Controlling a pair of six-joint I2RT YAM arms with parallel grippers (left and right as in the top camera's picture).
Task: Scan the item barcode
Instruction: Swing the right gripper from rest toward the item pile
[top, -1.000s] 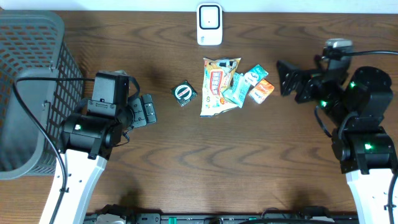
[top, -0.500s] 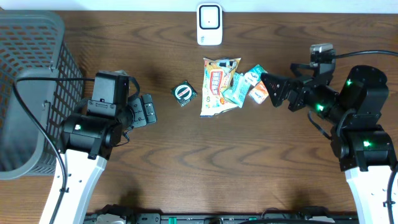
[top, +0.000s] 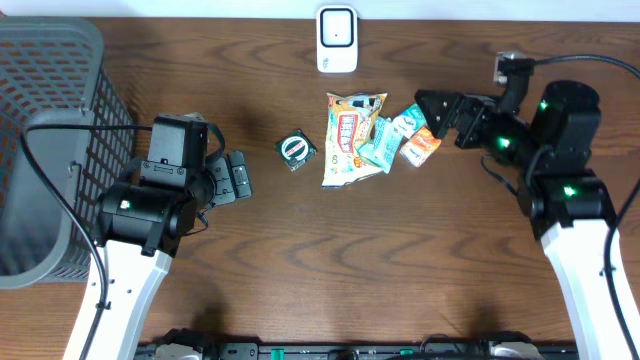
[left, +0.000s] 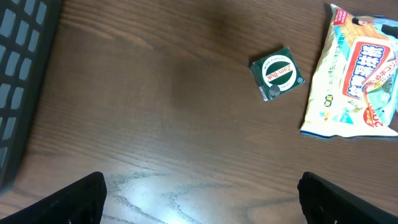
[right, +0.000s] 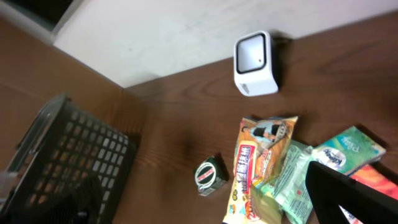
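Moved: the right gripper (top: 432, 112) has swung in from the 3 o'clock edge of the table. It now hangs at the 2 o'clock corner of the item pile, over the orange packet (top: 421, 146) and the white-and-teal packet (top: 408, 120). Whether it touches either, I cannot tell.
Unmoved: the left gripper (top: 238, 176) sits where it was, at 9 o'clock from the green packet (top: 296, 150). No item has shifted.
Right tool: jaws spread wide, nothing between them.
Left tool: also spread wide and empty, with bare table between its tips.
Meaning for the task: this looks like the reach-in. Nothing is lifted and no barcode faces the scanner (top: 337, 38) yet. A pick from the 3 o'clock end of the pile seems likely, but which packet is not clear.
Items: the snack bag (top: 350, 135) lies at the table's centre. A teal pouch (top: 380, 143) rests against its 3 o'clock side, and the green packet lies apart at its 9 o'clock.
Scanner: at the 12 o'clock edge, apart from the pile.
Right wrist view only: it shows the scanner's window face, and one dark finger (right: 354, 199) covers part of the orange packet.
Left wrist view only: it shows the green packet's round logo close up, and no barcode is visible.
Overhead only: it shows both arms, and the basket (top: 60, 80) at 9 o'clock.
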